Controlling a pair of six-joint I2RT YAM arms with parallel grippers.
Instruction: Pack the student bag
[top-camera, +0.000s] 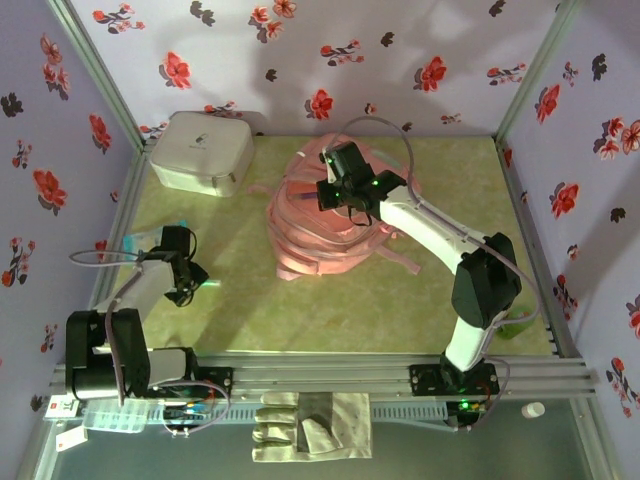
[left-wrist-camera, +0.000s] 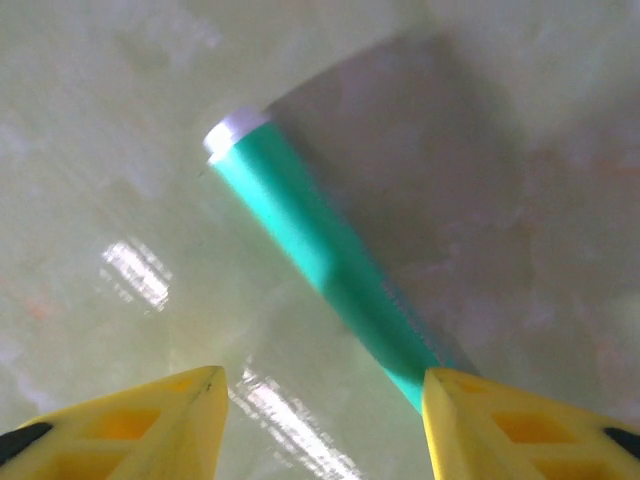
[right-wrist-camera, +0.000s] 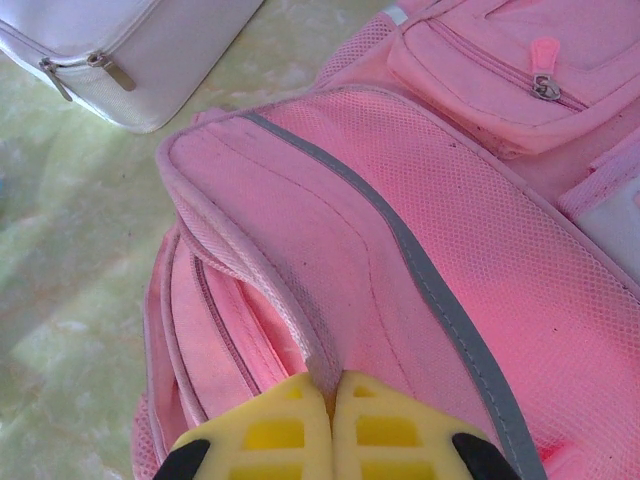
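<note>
The right claw (right-wrist-camera: 332, 388) pinches a flap edge of the student bag (right-wrist-camera: 420, 220) — the left claw (left-wrist-camera: 322, 390) hangs spread over a green tube (left-wrist-camera: 310, 240) on the desk (left-wrist-camera: 110, 130).

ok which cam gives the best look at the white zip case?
Top external: the white zip case is whole there, lying at the far left of the table, left of the pink student bag. Right wrist catches just one corner of the case with two zip pulls. Left wrist looks down at a green tube instead.
</note>
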